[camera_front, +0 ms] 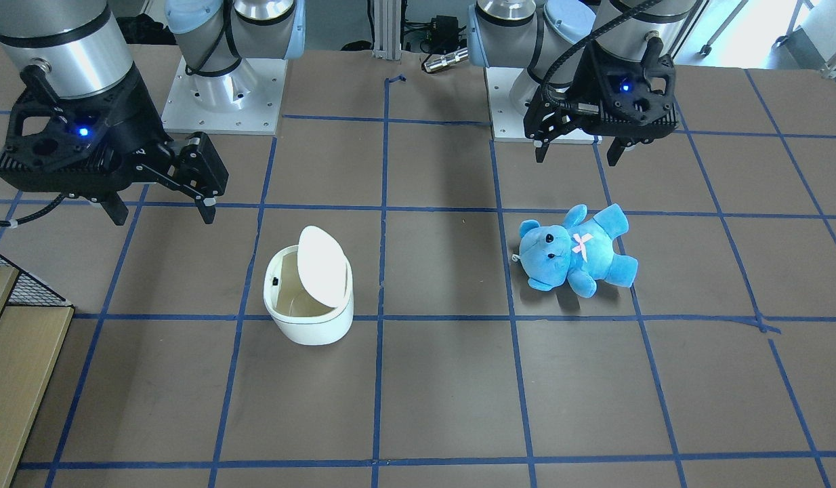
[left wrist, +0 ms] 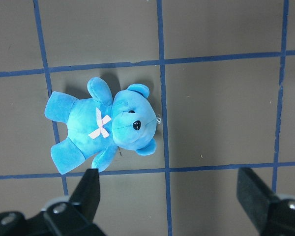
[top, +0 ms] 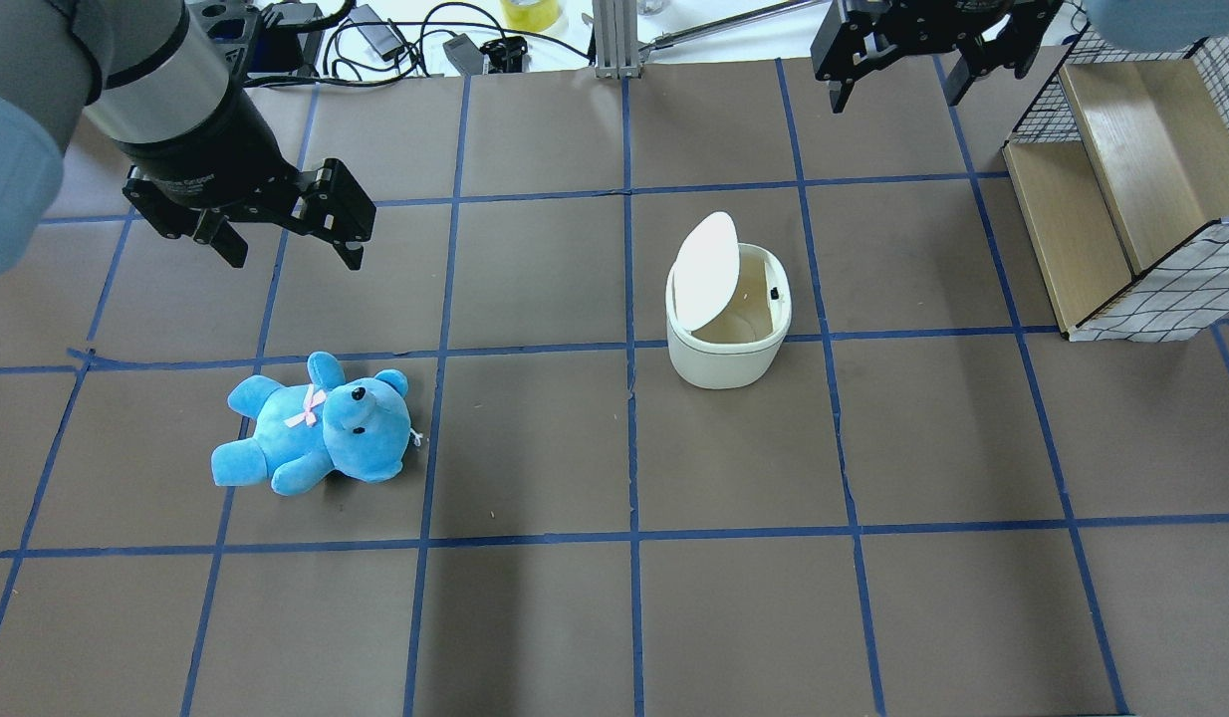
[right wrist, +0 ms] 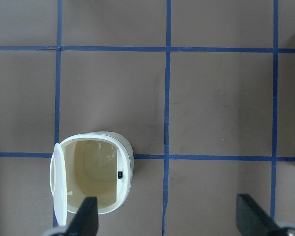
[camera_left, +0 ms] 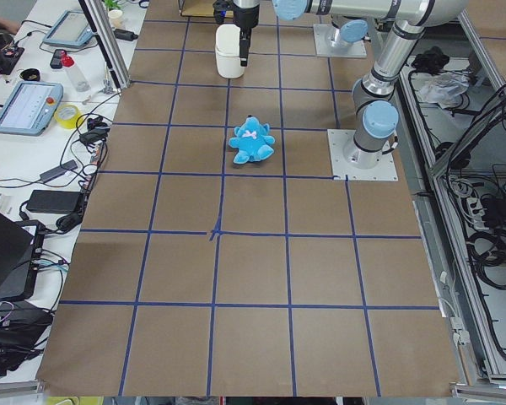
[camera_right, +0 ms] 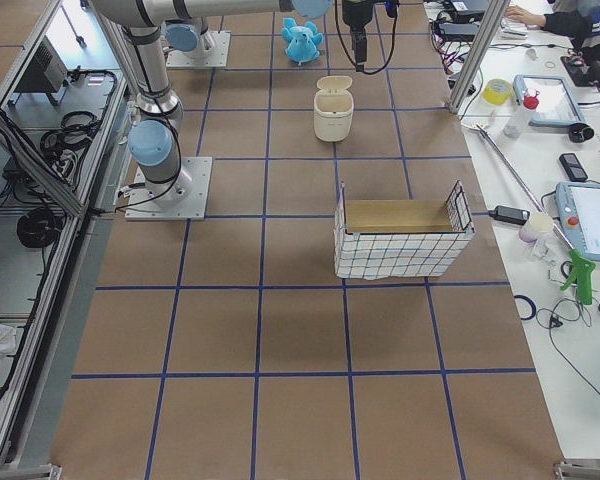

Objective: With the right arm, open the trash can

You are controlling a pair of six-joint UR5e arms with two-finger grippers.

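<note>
The white trash can (camera_front: 316, 329) stands on the table with its flat lid (camera_front: 325, 261) tipped up on edge, so the cream inside shows. It also shows in the overhead view (top: 719, 363) and in the right wrist view (right wrist: 129, 164). My right gripper (camera_front: 162, 215) is open and empty, and hovers high above the table, behind and to the side of the can (top: 895, 95). My left gripper (camera_front: 577, 157) is open and empty, and hangs above and behind the blue teddy bear (camera_front: 574, 251), which lies on its back (left wrist: 101, 125).
A wire-mesh basket with a wooden box (top: 1122, 179) stands on the table's right side, beyond the trash can. Blue tape lines grid the brown table. Cables and devices lie past the far edge.
</note>
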